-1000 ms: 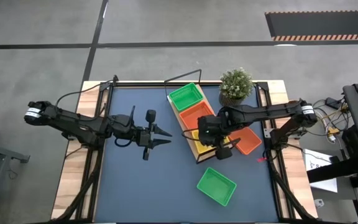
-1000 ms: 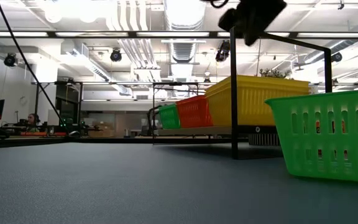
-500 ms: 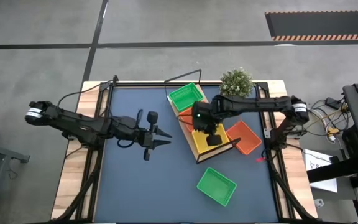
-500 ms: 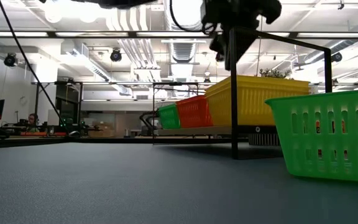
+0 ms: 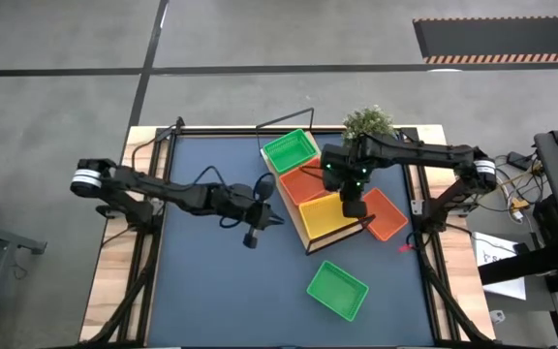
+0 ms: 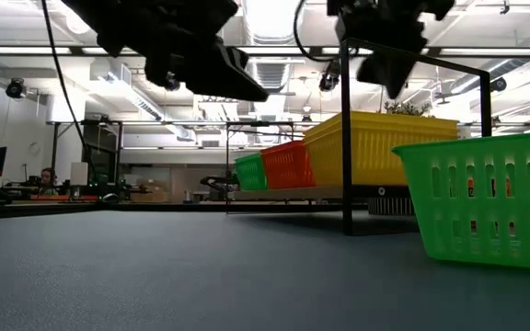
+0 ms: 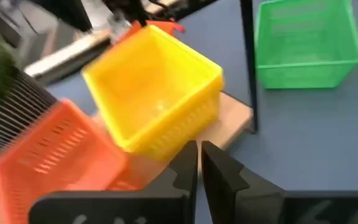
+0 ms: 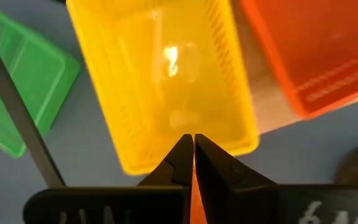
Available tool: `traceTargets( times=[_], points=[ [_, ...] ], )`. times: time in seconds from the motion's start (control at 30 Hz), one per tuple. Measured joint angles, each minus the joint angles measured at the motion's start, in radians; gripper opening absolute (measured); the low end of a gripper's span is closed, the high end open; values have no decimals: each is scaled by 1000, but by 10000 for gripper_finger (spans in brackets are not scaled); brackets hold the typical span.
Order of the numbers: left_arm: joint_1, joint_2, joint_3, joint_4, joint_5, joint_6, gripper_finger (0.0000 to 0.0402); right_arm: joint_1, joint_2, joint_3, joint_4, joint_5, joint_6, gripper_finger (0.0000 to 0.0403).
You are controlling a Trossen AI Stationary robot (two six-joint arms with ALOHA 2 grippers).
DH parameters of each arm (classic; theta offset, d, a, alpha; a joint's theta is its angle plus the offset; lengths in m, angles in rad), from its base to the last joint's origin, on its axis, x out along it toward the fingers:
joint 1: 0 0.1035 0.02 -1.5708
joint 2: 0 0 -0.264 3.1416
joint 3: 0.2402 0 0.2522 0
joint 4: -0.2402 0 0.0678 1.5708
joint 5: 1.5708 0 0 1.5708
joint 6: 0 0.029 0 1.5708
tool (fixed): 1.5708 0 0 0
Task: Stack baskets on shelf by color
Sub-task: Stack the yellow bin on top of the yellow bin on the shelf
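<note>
Three baskets are seen lined up on the shelf [image 5: 325, 233]: green basket [image 5: 290, 151], orange basket [image 5: 303, 180], yellow basket [image 5: 324, 211]. Two loose ones remain on the table: a second green basket [image 5: 337, 289] near the front edge and a second orange basket [image 5: 384, 215] just beside the shelf. The right gripper [image 5: 354, 206] is poised over the yellow basket, clenched on nothing; the left gripper [image 5: 271, 219], also pinched shut and empty, is pointed at the shelf. A loose basket should be approached with fingers spread, its rim pinched squarely, then nested on its matching colour.
</note>
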Motion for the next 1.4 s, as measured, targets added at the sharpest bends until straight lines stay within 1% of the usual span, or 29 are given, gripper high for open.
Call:
traceTargets(
  times=[0.23,0.43,0.87,1.07,1.33,1.4],
  points=[
    [-1,16,-7,11,5,-139,1,-40,-20,-131,16,-13,-23,8],
    [-3,16,-24,66,5,-152,0,-70,-21,-212,114,-11,-90,8],
    [-3,16,-38,108,4,-152,0,-104,-21,-213,178,11,-136,8],
    [-3,16,-38,108,3,-151,0,-104,-20,-213,231,53,-161,8],
    [-3,16,-40,108,3,-151,0,-104,-30,-183,223,50,-136,8],
    [-3,16,-40,109,3,-150,0,-104,-31,-182,220,25,-133,8]
  ],
)
